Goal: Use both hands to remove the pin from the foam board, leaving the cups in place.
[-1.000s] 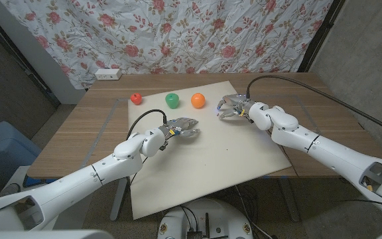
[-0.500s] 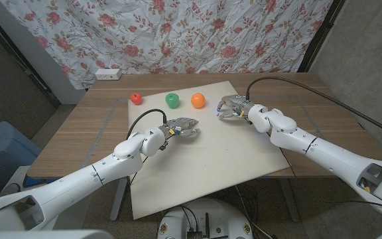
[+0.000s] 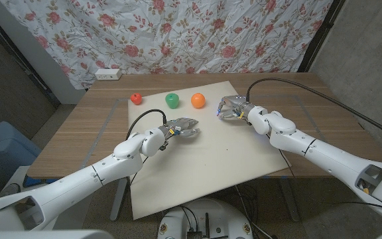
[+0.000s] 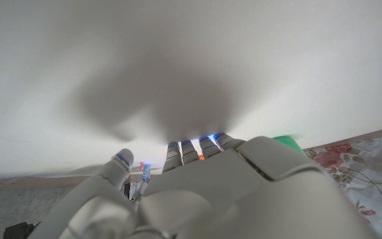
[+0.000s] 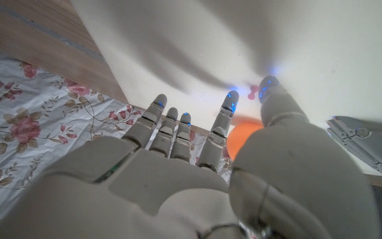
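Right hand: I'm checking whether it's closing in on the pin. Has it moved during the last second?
Barely. In the head view the right hand stays just right of the orange cup; only the forearm behind it has crept slightly left.

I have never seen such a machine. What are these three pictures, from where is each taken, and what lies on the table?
This is a robot with two white arms, each ending in a hand with fingers. The head picture looks down from the robot's head at a wooden table. The other two come from cameras on the wrists, looking along the palm of each hand, so they appear turned.

On the table lies a pale foam board. At its far edge stand three small cups in a row: red, green and orange.

The left hand is over the board's middle. The right hand is near the orange cup; its wrist picture shows a tiny pink pin by its fingertips. Whether either hand holds anything is unclear.
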You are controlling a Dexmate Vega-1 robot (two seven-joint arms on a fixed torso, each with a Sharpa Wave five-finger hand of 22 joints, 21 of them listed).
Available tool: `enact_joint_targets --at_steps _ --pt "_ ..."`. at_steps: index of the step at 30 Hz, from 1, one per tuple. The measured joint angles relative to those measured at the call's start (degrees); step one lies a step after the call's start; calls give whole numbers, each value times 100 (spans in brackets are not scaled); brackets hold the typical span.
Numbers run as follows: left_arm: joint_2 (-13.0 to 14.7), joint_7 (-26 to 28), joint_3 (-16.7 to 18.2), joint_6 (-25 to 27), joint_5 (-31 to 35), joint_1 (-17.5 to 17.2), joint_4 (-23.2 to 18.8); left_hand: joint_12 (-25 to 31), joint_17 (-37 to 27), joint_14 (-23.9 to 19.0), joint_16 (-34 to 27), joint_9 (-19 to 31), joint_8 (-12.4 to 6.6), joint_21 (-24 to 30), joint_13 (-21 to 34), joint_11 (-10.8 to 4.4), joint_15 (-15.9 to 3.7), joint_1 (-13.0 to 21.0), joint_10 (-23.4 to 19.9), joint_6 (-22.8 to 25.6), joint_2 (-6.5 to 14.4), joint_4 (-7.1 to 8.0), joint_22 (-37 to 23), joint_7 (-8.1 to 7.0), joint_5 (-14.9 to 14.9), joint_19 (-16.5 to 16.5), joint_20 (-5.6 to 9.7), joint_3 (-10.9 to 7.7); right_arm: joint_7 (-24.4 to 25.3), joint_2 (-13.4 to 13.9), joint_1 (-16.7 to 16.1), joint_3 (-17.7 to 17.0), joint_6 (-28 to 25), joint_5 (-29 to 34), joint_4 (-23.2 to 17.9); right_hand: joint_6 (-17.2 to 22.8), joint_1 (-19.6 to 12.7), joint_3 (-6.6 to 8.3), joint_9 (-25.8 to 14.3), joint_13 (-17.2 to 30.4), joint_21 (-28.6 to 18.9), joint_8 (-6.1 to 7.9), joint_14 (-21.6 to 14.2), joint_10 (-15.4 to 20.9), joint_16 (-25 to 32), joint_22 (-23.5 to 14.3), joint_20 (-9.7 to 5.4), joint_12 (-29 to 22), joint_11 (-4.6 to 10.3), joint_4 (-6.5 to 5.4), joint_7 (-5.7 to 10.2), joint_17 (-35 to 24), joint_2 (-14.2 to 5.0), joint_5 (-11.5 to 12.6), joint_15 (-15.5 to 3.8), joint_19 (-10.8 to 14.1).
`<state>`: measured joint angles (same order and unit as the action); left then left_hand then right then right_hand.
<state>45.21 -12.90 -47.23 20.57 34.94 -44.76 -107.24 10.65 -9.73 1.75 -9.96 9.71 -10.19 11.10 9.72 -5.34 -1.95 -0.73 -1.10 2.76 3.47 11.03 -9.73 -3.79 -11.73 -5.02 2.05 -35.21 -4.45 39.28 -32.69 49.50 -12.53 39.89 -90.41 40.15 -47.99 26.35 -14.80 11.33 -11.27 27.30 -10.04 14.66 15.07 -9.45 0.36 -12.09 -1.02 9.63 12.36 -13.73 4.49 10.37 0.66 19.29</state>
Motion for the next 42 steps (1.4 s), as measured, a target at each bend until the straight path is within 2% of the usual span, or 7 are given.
enact_joint_targets --at_steps 2,9,21,24,33,42 --pt "-1 0 2 11 -13 -9 -4 0 2 0 5 0 0 0 0 0 0 0 0 0 0 -24 -1 0 0 -10 9 -24 78 -10 -2 4 6 -6 23 73 -36 0 0 0 0 18 -33 10 41 0 -37 0 10 0 -4 0 -36 0 27 37" --pt "-3 1 2 36 -45 -16 -6 -1 -1 1 16 2 3 -2 1 0 -1 0 1 12 0 -6 -2 -12 0 -11 10 -41 170 -34 -2 19 40 -15 73 208 -81 0 -26 0 0 131 -64 71 62 0 -14 -15 30 0 -4 -26 -81 0 -4 58" --pt "-5 -4 -19 75 -89 -10 -9 -8 -3 11 -2 3 8 -23 4 -9 -10 0 12 31 0 -23 -1 -32 0 2 -3 -71 310 -96 32 45 104 -55 174 356 -165 41 -52 -1 0 204 -135 107 87 0 -51 -15 38 7 15 -53 -163 1 -77 133" --pt "-4 -10 -23 75 -99 -5 -8 -11 -3 12 -1 5 16 -23 4 -9 -10 32 12 31 32 -23 1 -31 0 2 -2 -71 329 -109 42 55 112 -58 198 478 -239 55 -79 -1 0 282 -135 152 87 0 -56 -15 71 -7 13 -79 -91 1 -77 138" --pt "-1 -23 -37 67 -129 11 8 0 -1 31 3 5 0 0 2 -18 -11 32 23 30 32 -7 2 -31 0 -8 -11 -87 399 -122 60 76 132 -61 230 707 -345 55 -124 -1 0 410 -200 215 127 0 -76 -14 91 -7 18 -100 -197 1 -142 199" --pt "-1 -27 -48 67 -152 15 20 0 2 34 18 3 1 1 -1 -18 -10 31 43 29 31 -30 1 -30 0 -7 -13 -109 477 -143 72 90 142 -49 262 906 -354 55 -159 -1 0 543 -237 268 127 0 -87 -14 125 -7 19 -105 -206 1 -179 292"
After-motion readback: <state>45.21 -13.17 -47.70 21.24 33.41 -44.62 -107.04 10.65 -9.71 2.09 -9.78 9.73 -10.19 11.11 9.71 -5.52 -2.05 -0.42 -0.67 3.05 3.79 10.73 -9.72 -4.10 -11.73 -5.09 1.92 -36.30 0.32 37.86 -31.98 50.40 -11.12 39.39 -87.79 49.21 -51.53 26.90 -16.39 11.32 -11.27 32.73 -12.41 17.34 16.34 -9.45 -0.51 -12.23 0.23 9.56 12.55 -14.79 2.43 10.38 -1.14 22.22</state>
